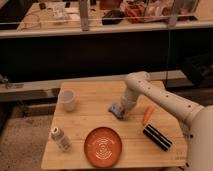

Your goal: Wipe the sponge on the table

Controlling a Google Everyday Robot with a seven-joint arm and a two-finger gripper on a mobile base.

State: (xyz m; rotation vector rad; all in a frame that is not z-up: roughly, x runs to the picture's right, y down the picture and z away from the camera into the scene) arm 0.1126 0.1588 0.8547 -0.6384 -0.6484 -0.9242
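Reaching down from the right, the arm is holding the gripper point(122, 111) against the sponge point(115, 108), which is lying near the middle of the table point(95, 112), right of the white cup point(67, 99) and above the orange plate point(103, 146). Whether the gripper is clamping the sponge or only touching it, I cannot tell.

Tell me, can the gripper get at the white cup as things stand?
Probably yes. The gripper is down at the sponge near the middle of the table, and nothing stands on the boards between it and the white cup.
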